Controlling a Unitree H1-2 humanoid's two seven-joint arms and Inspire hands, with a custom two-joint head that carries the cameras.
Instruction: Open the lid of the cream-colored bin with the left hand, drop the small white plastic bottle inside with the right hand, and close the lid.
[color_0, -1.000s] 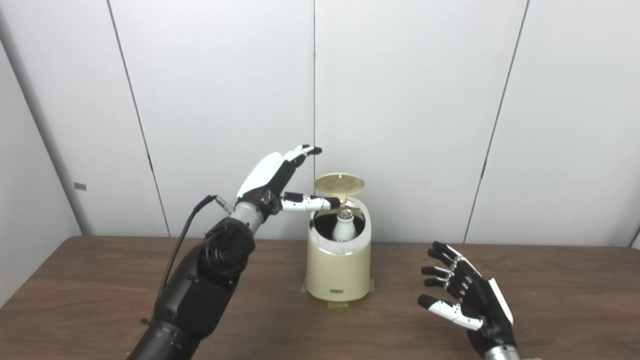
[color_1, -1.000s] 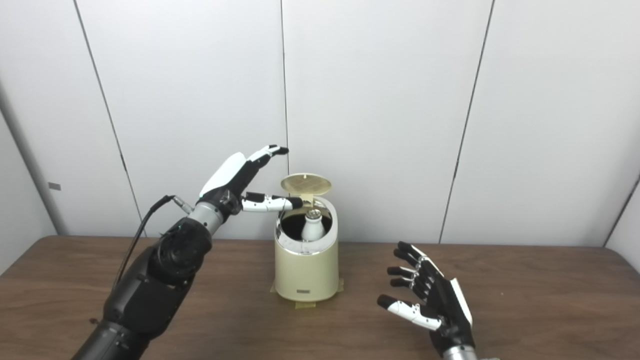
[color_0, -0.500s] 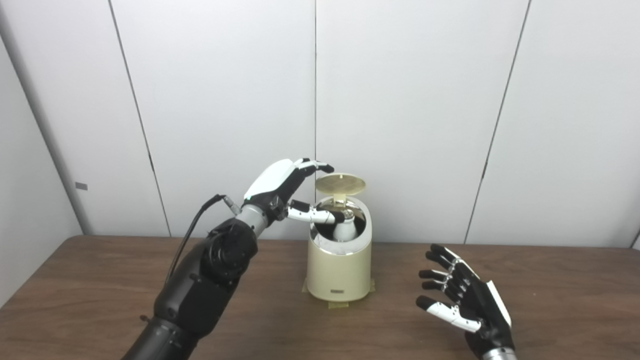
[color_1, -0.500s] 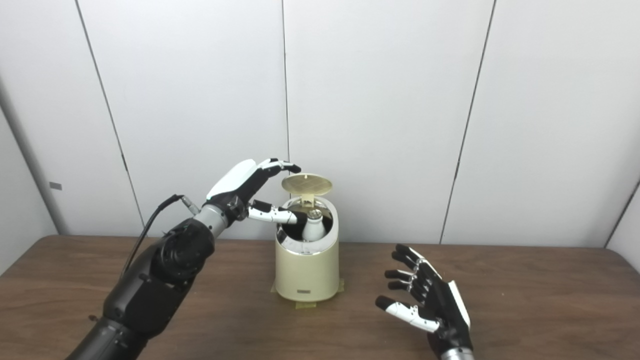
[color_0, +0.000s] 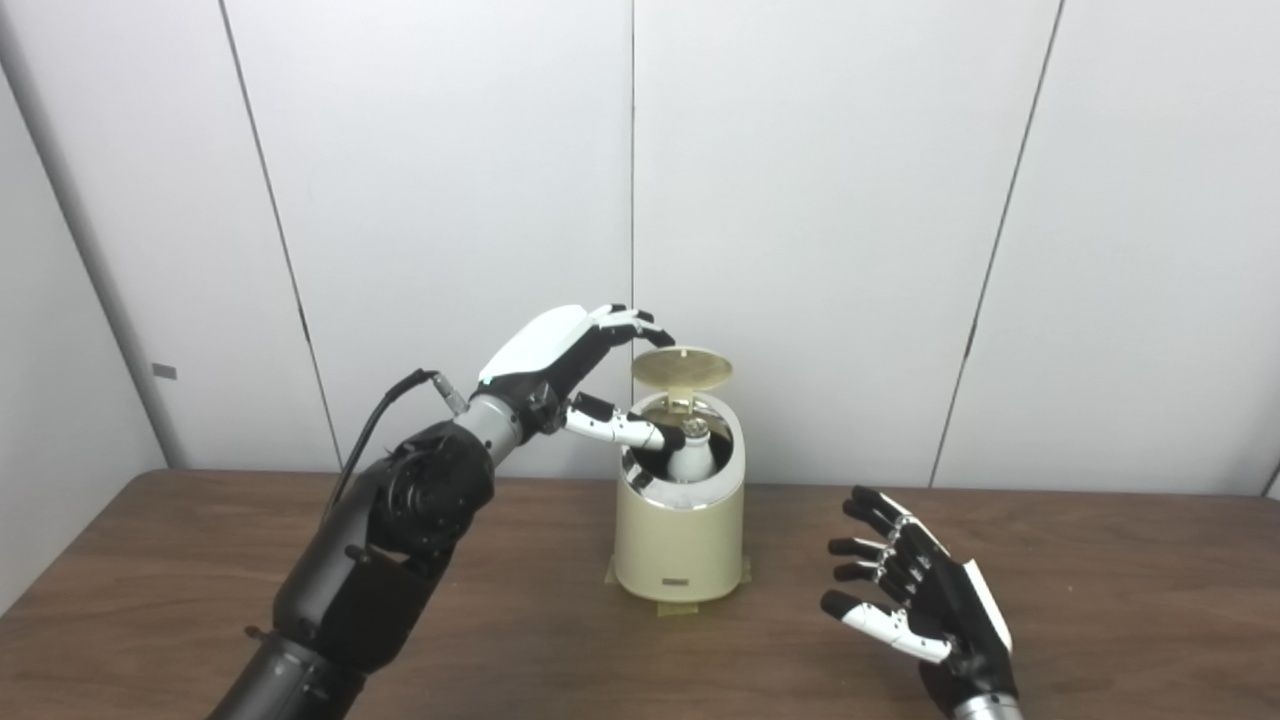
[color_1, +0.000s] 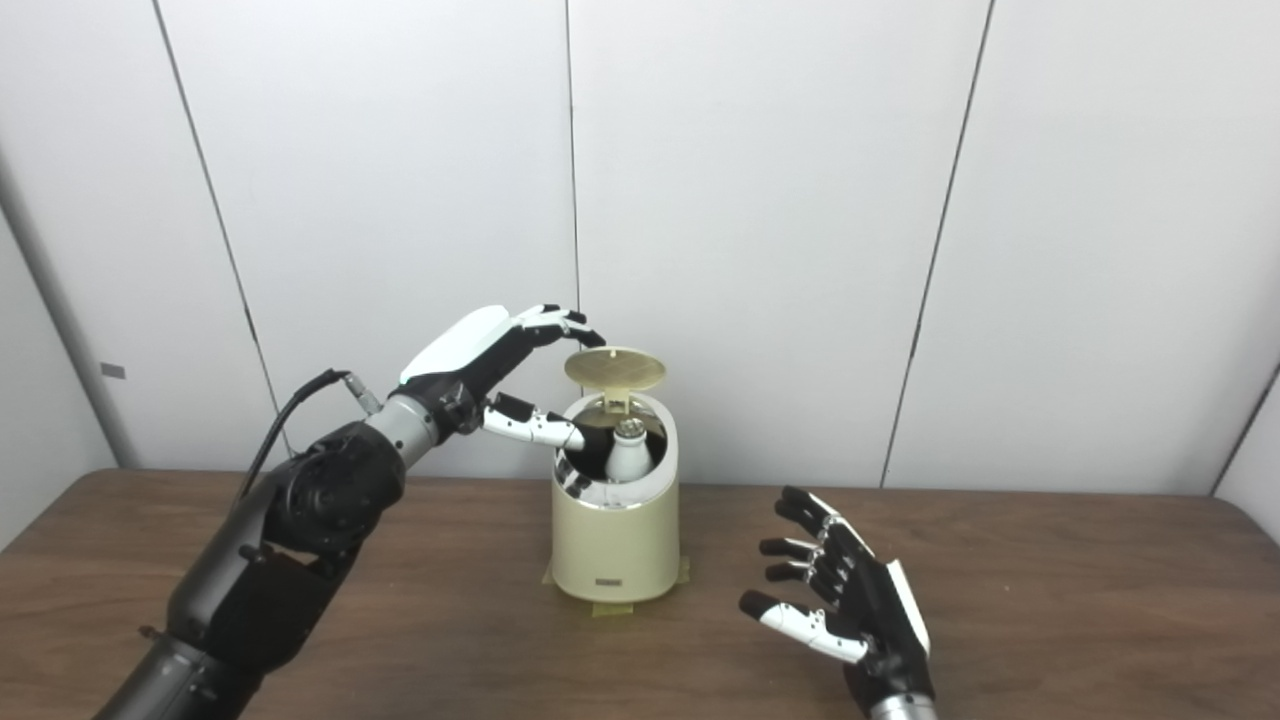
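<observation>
The cream-colored bin (color_0: 678, 545) stands mid-table on tape patches, its round lid (color_0: 681, 367) raised behind the opening. The small white plastic bottle (color_0: 690, 457) stands upright inside, its silver cap showing above the rim. My left hand (color_0: 565, 365) hovers at the bin's upper left, open. Its fingers (color_0: 628, 322) curl over the lid's left edge, and its thumb reaches into the opening beside the bottle. Whether the fingers touch the lid I cannot tell. My right hand (color_0: 915, 605) hovers at the right of the bin, part open, fingers spread and holding nothing.
The brown wooden table (color_0: 150, 590) runs across the view. White wall panels stand close behind the bin. A black cable (color_0: 375, 435) loops from my left wrist.
My left hand has shifted a little and curled its fingers toward the lid's left edge, the thumb going into the opening. My right hand drifted slightly left and down.
</observation>
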